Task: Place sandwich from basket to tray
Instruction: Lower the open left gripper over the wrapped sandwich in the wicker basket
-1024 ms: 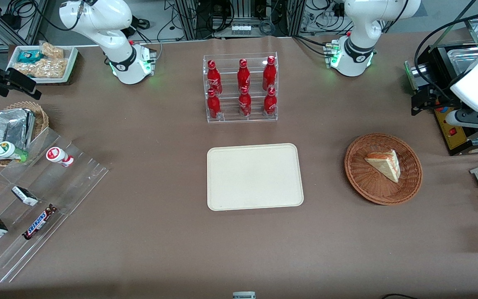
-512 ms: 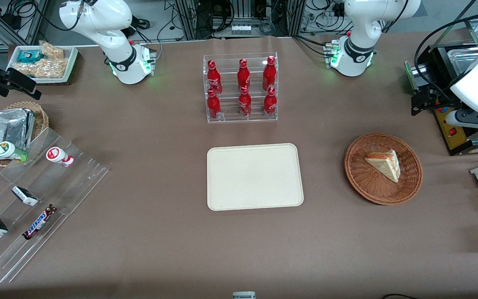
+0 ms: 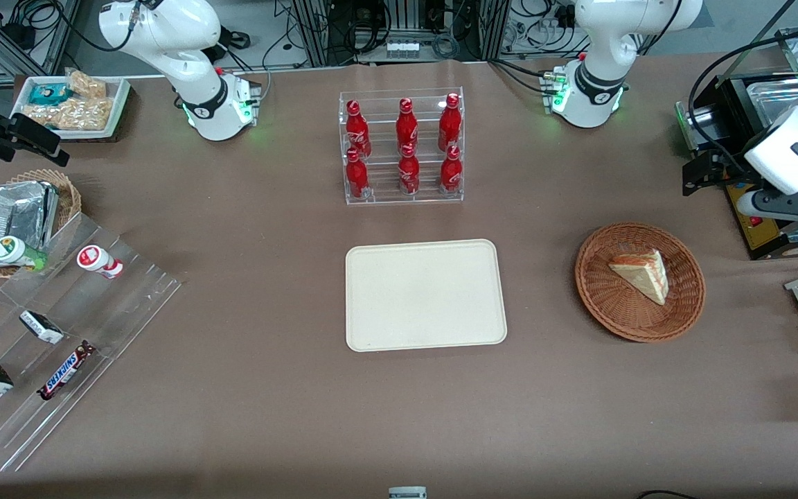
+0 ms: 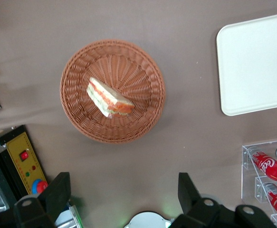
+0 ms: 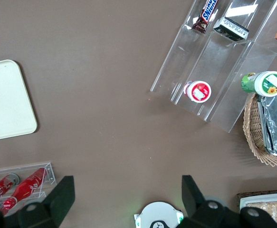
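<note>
Left wrist view — tool (image 4: 124, 192) agape above sandwich (image 4: 109, 98) in basket (image 4: 76, 76).

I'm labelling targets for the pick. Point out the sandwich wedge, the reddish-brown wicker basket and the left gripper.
White-bread triangular sandwich (image 3: 641, 274), front view, top bread face.
Reddish-brown round wicker basket (image 3: 607, 305), front view, bare woven floor.
Left gripper (image 4: 124, 194), left wrist view, between its open fingers.

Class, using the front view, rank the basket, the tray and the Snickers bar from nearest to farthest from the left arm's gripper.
The gripper hangs open above the table's working-arm end.
1. Basket, nearer the camera.
2. Tray, mid-table.
3. Snickers bar, at the parked arm's end.
</note>
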{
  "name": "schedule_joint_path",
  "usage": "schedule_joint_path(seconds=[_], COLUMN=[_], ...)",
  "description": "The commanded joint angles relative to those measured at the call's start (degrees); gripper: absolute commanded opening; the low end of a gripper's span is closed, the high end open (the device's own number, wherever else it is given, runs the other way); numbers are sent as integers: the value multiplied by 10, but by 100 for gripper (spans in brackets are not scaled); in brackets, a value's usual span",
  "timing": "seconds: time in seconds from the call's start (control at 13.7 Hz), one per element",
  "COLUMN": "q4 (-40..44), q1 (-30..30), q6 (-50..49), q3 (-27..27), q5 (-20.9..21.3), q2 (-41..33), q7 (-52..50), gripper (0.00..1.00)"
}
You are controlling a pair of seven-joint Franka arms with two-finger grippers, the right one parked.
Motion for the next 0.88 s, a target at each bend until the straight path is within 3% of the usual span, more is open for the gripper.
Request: schedule_joint_path(seconds=[0.0, 0.66, 0.8], q4=[-52, -247, -296], q1=[6, 54, 58], q6=[42, 321, 392], q3=[6, 6, 7], q5=[8, 6, 8], q2=[0, 70, 71], q7=[-12, -21, -107], gripper=[100, 100, 100])
